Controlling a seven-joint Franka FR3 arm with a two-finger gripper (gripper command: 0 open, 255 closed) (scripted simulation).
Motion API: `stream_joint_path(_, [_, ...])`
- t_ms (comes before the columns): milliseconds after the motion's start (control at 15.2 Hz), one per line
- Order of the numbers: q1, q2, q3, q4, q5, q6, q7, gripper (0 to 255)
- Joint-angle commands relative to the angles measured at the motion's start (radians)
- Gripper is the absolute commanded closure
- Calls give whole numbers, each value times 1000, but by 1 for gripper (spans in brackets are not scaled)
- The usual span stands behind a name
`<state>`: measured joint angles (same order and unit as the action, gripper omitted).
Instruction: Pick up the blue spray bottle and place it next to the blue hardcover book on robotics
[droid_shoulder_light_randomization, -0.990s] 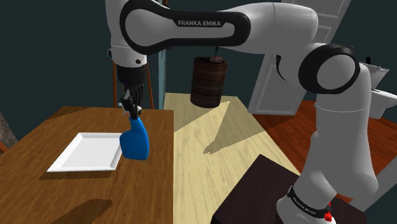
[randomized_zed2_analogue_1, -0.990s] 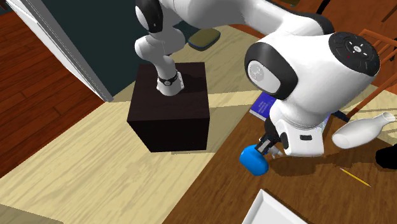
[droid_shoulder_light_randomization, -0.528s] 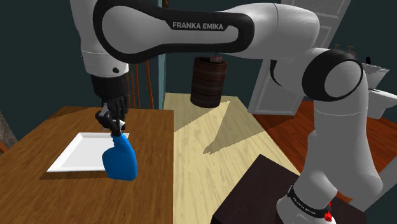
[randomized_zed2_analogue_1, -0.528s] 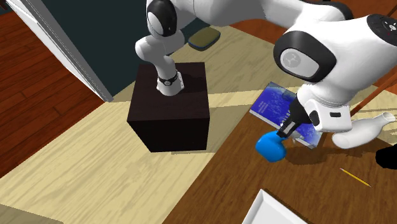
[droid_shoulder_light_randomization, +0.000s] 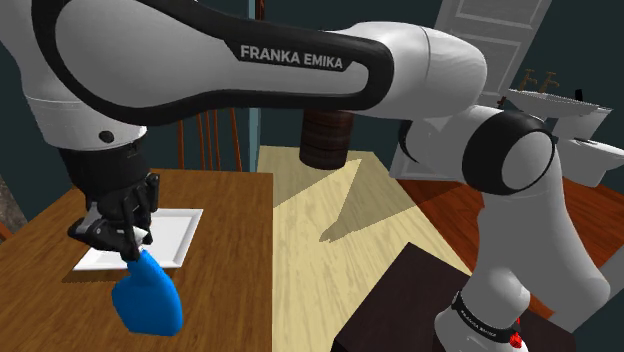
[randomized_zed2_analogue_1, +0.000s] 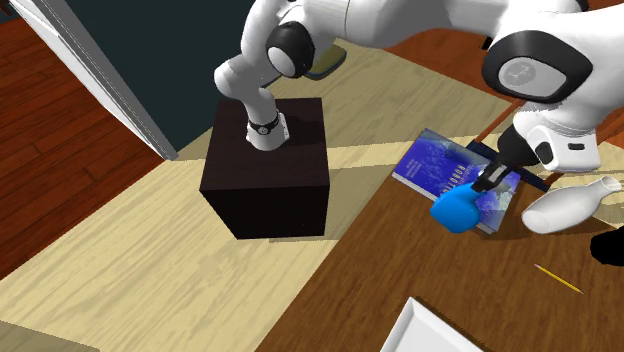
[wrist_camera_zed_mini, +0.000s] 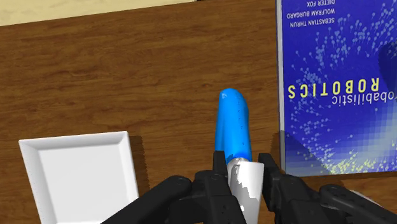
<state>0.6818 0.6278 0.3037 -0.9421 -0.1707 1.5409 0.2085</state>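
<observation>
Shoulder view: my gripper (droid_shoulder_light_randomization: 125, 232) pinches the blue spray bottle (droid_shoulder_light_randomization: 148, 298) by its neck, with the body hanging below my jaws. Second exterior view: the bottle (randomized_zed2_analogue_1: 457, 211) sits under my jaws, against the blue book (randomized_zed2_analogue_1: 445, 170). Wrist view: my jaws clasp the bottle's white top, with the book just beside on one side and a white plate (wrist_camera_zed_mini: 79, 175) on the other.

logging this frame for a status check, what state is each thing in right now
bottle: clasped at the neck, hanging tilted
claw: shut on the bottle
book: closed, lying flat, cover up
plate: lying flat
white jug: lying on its side
pencil: lying flat
</observation>
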Motion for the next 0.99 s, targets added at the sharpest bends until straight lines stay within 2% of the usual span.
stream_joint_path(0, [48,54,1,94,-14,-40,33,255])
stream_joint_path(66, [106,141,-3,246,-32,-103,57,255])
stream_joint_path(396, [73,76,3,60,-20,15,66,255])
stream_joint_path(924, [47,39,6,-113,-15,149,75,255])
